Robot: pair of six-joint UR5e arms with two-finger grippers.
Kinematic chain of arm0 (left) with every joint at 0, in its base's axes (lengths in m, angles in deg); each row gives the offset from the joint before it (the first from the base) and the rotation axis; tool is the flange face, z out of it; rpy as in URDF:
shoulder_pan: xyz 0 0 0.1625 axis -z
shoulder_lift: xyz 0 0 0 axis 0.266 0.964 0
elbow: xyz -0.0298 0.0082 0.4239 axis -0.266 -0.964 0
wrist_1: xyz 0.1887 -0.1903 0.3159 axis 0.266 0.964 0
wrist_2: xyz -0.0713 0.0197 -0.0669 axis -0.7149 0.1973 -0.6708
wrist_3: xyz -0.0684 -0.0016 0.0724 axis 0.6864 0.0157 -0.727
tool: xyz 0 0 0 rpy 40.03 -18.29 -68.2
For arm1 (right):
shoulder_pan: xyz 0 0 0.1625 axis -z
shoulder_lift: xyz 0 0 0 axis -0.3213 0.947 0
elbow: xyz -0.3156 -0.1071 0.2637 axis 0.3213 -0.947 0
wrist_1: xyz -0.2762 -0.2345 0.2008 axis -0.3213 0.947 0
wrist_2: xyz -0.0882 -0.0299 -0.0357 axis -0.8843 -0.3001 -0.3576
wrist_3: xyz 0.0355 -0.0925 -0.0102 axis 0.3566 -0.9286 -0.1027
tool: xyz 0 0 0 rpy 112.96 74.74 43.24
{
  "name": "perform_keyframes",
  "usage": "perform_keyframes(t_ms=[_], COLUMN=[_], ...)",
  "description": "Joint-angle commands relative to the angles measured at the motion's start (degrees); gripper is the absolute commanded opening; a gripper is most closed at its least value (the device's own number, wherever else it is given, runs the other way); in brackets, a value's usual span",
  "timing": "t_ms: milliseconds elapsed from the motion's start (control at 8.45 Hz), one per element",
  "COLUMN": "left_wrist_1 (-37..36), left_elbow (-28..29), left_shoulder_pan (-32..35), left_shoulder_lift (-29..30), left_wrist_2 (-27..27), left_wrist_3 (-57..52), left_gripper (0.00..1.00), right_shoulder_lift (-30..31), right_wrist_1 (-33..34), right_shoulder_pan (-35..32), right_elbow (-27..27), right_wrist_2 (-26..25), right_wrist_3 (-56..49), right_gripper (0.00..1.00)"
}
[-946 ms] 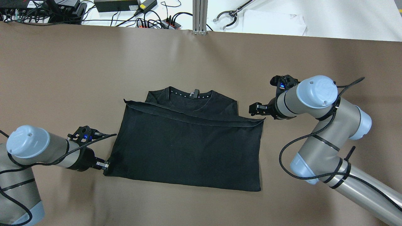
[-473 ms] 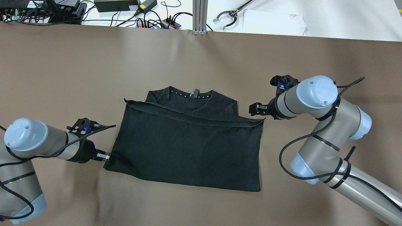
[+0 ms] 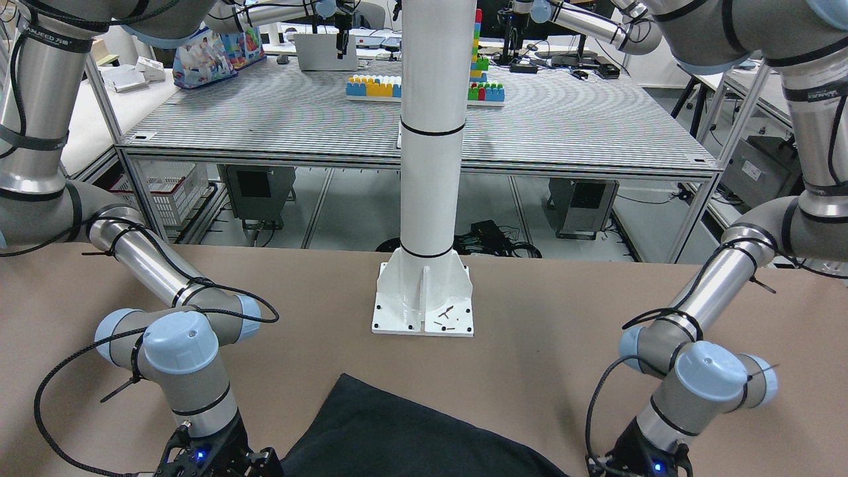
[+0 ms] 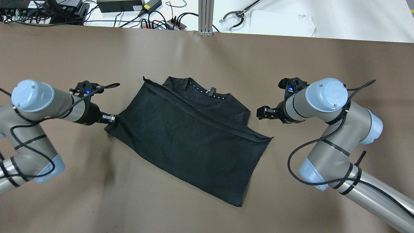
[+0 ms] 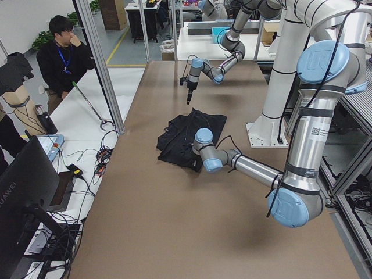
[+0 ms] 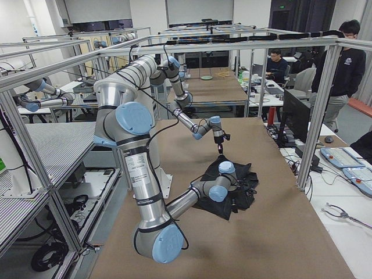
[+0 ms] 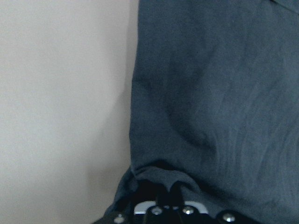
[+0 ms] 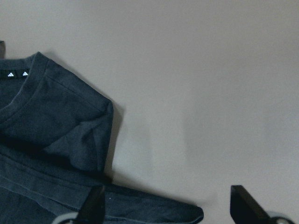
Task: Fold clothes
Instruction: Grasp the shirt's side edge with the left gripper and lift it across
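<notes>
Presently the black cotton T-shirt (image 4: 194, 139), its hem folded up over the chest, is spread askew on the brown table (image 4: 97, 194). One corner of the shirt is clenched in the left pincer (image 4: 113, 118). The right pincer (image 4: 262, 113) is held released just off the shirt's opposite shoulder, touching nothing. With only one corner gripped, the whole shirt could be dragged and twisted by a pull, the folded layer slid out of line, or the small bite lost. Bare table is left on every side of the shirt; black cables (image 4: 155, 19) are seen well beyond its collar.
</notes>
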Motion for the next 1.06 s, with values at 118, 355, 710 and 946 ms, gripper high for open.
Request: perform_keyframes(t_ms=[118,355,710,946], left_wrist_1=[-0.03,0.24,0.33,0.15], left_elbow=[21.34,36.36,46.89,49.69], left_shoulder_pan=[6.71,7.06,9.94,12.95], left_shoulder_lift=[19.72,32.9,40.79,40.0], left_wrist_2=[0.35,2.28,5.11,5.62], left_wrist_3=[-3.93,-4.39,-8.13,-19.46], left_gripper=[0.0,0.0,0.0,0.0], right_shoulder_lift=[0.1,0.19,0.19,0.19], right_wrist_1=[0.0,0.0,0.09,0.17], right_shoulder_pan=[0.0,0.0,0.0,0.0], right_elbow=[-0.03,-0.12,-0.2,-0.21], right_wrist_2=[0.09,0.0,-0.09,-0.17], right_wrist_3=[-0.01,-0.01,-0.01,-0.01], right_gripper=[0.94,0.94,0.94,0.94])
